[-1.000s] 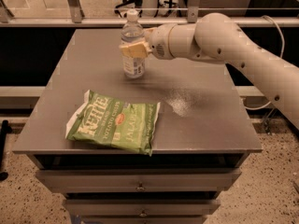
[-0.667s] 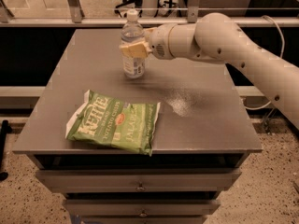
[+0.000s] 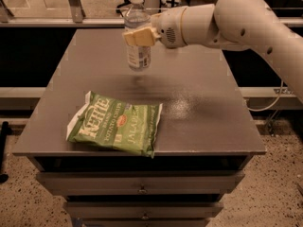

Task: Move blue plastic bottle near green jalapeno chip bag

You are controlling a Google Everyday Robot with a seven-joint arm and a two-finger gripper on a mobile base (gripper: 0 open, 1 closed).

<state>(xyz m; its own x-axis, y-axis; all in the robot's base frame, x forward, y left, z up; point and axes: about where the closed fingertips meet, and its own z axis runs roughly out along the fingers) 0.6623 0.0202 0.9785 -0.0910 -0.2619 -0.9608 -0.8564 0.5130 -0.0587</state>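
Note:
The blue plastic bottle [image 3: 138, 46] is clear with a white cap and a pale label. It hangs upright in the air above the back middle of the table. My gripper [image 3: 138, 36] comes in from the right and holds the bottle's middle. The green jalapeno chip bag [image 3: 115, 123] lies flat near the table's front left edge, well in front of and below the bottle.
The grey table top [image 3: 199, 103] sits on a cabinet with drawers [image 3: 142, 189] below. My arm [image 3: 236, 18] spans the back right. A rail and glass [image 3: 47, 20] run behind the table. A cable [image 3: 270, 103] hangs at the right.
The bottle has been lifted off the table and now hangs above it in my gripper. The chip bag has not moved.

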